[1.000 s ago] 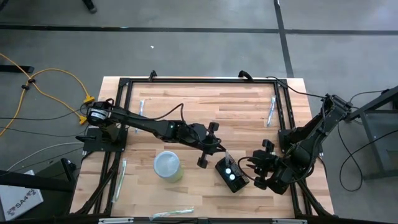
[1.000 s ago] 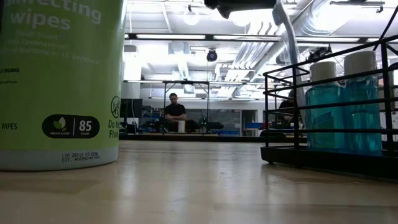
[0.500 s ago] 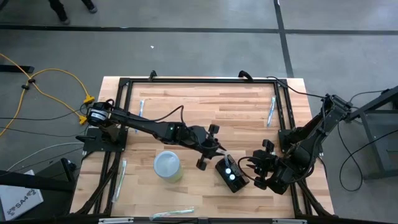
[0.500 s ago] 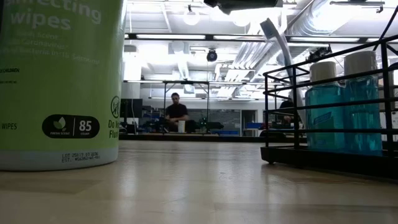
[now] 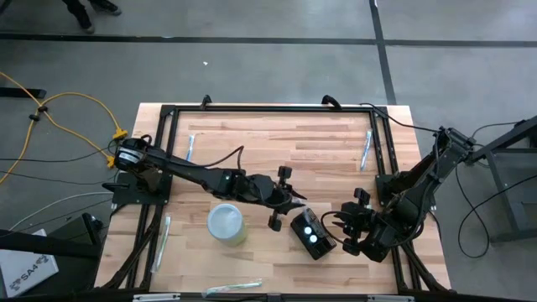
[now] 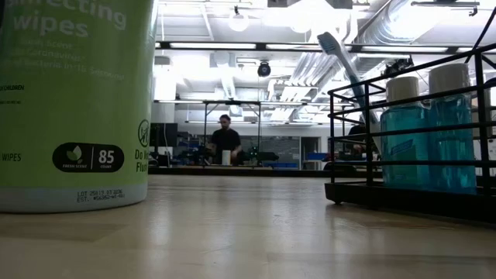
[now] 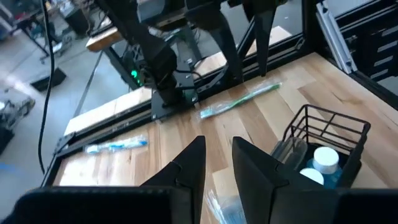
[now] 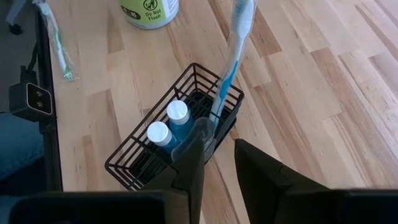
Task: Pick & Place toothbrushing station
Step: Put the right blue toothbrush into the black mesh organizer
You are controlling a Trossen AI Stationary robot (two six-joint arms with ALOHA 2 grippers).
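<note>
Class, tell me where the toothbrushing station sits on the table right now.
In the high view, the toothbrushing station stands near the table's front edge, right of centre, between the left gripper and the right gripper, right of the wipes canister.

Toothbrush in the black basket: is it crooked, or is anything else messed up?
A little crooked, yes. The toothbrush stands in one corner of the basket and leans sideways, its head sticking up above the rim. The low view shows the tilt too. The two blue bottles beside it stand upright, and nothing looks spilled or broken.
</note>
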